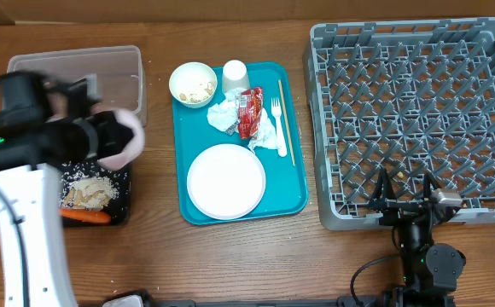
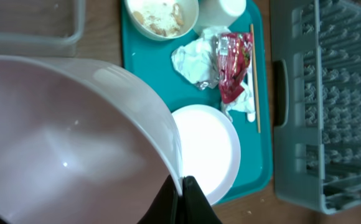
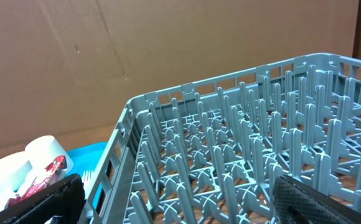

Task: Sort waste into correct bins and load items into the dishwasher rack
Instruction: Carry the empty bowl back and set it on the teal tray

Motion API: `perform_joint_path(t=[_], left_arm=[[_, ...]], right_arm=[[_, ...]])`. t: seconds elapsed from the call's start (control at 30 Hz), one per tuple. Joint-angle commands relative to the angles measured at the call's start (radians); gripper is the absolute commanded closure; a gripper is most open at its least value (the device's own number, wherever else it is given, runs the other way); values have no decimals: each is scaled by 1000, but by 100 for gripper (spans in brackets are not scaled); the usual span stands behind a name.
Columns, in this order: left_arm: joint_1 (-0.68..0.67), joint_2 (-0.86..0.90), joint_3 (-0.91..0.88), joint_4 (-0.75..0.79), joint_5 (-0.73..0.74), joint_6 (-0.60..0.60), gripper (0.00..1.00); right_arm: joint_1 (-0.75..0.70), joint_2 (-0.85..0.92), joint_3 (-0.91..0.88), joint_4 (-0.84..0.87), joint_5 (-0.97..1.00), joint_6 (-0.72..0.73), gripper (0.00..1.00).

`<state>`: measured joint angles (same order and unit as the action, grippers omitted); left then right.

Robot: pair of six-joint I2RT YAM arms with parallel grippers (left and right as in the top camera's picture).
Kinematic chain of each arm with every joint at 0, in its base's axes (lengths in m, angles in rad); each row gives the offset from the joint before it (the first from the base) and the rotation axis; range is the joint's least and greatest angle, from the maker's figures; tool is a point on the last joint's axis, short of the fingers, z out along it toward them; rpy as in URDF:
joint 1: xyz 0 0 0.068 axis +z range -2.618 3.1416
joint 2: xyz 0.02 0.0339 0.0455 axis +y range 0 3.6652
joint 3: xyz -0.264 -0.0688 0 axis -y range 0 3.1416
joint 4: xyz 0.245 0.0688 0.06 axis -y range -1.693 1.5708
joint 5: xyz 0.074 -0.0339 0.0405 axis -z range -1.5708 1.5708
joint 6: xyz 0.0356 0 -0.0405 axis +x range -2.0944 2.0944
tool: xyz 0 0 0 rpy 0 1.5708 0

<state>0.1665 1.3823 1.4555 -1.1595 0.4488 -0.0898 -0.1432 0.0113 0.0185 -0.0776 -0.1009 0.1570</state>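
1. Your left pincer (image 2: 182, 190): closed on the rim of a pale bowl (image 2: 68, 137); black tray (image 1: 121, 203) close by.
2. Your right pincer (image 3: 180, 202): jaws wide, holding nothing; rack (image 3: 230, 149) just ahead.

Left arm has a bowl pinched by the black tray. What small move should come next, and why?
Probably lift the bowl away from the black tray and start carrying it right toward the teal tray. The left gripper is shut on its rim, its inside looks empty, and scraps already lie in the tray. The rack holds no dishes yet.
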Motion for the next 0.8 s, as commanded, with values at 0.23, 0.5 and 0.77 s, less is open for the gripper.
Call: perform_joint_path(t=[0.23, 0.5, 0.77], left_arm=[[-415, 257, 19, 344, -438, -127, 96], [-504, 438, 19, 439, -471, -112, 96], [-534, 475, 19, 414, -511, -117, 96]], right_arm=[[-3, -6, -11, 5, -5, 3, 0], [-3, -6, -11, 5, -5, 3, 0], [-3, -6, -11, 5, -5, 3, 0]])
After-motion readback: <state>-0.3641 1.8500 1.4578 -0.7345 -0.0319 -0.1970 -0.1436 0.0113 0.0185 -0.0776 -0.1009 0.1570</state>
